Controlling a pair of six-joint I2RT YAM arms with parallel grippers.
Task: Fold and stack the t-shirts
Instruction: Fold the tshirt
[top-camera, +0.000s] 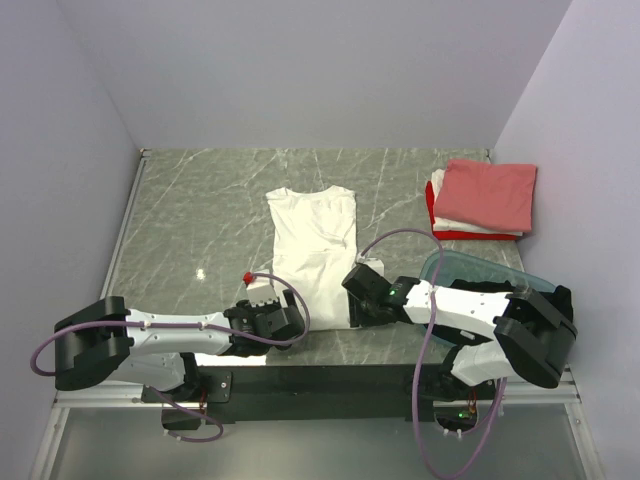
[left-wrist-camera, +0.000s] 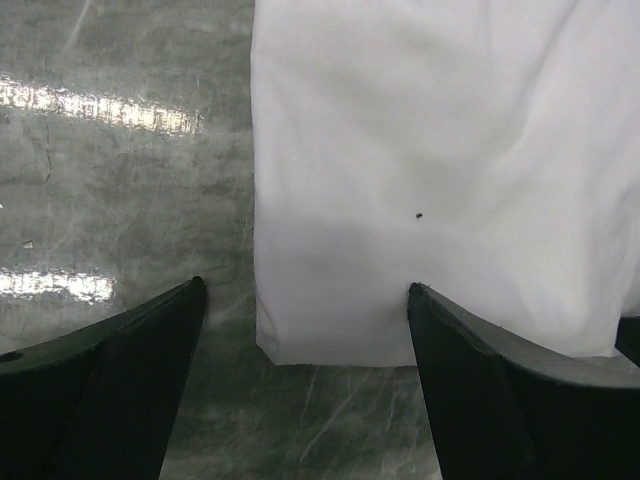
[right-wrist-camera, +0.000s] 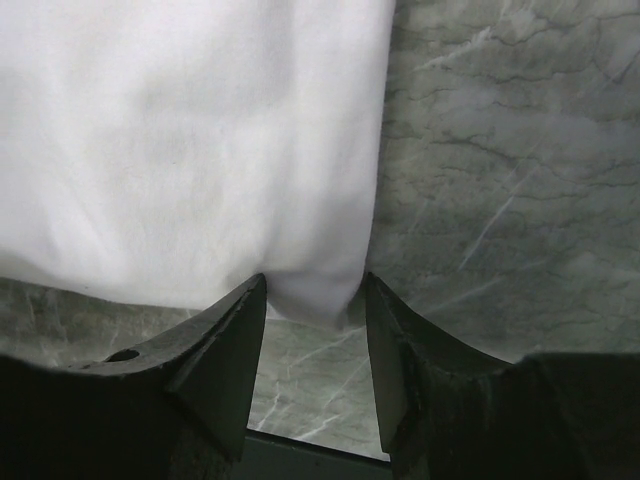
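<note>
Both arms reach low over the near edge. Left gripper (left-wrist-camera: 305, 288) gapes wide and empty, straddling the hem's left corner. Right gripper (right-wrist-camera: 315, 280) stands half open around the right corner, unclamped. White t-shirt (top-camera: 315, 245) lies flat on the table (top-camera: 200, 200) (sides folded in). Step judged: hem-to-collar fold, and the next move calls for pinching both corners. Folded stack (top-camera: 485, 200) sits far right.

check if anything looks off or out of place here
Only small things. A tiny dark speck sits on the white t-shirt near its bottom hem. The salmon-pink shirt on top at far right lies slightly skewed, so the folded shirts beneath peek out at its left edge.
</note>
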